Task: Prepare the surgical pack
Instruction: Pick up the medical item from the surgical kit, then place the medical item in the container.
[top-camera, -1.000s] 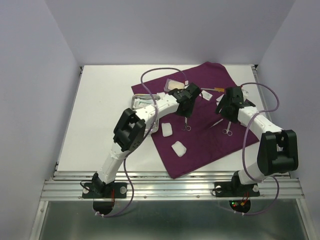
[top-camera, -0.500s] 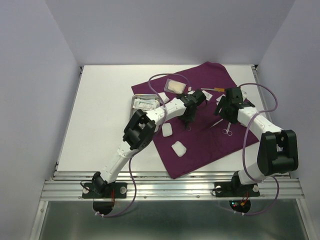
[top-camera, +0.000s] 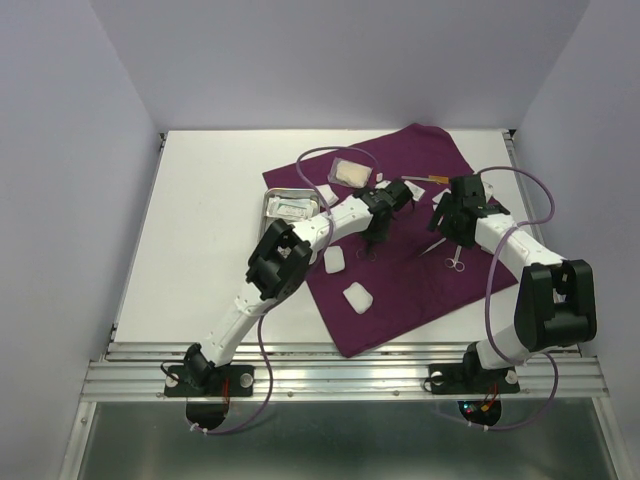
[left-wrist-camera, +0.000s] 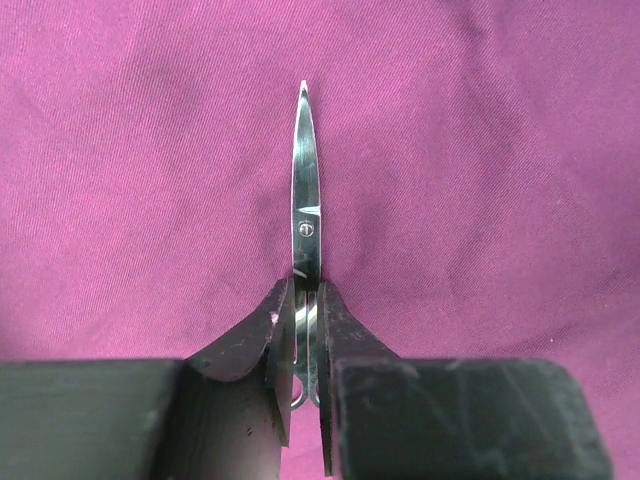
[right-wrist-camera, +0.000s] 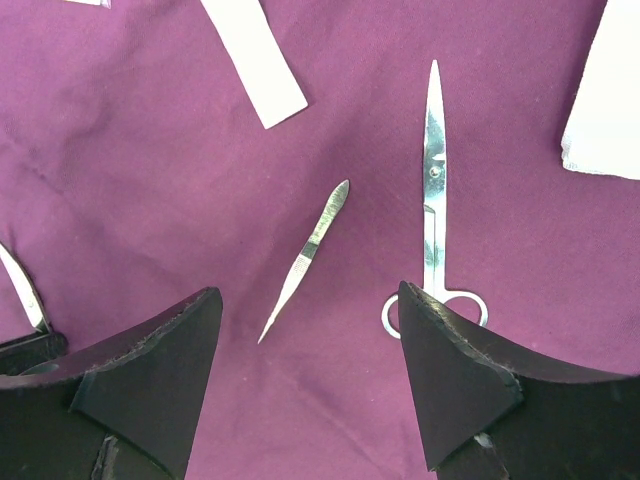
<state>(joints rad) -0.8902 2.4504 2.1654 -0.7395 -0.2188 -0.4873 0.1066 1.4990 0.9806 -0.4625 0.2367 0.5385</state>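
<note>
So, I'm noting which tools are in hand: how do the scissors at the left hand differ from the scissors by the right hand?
The scissors at the left hand are pinched between the fingers of the left hand; the scissors by the right hand lie free beside the open right hand. The first pair's finger rings are mostly hidden; the second pair's show plainly. Both are silver, blades closed, on the purple cloth.
</note>
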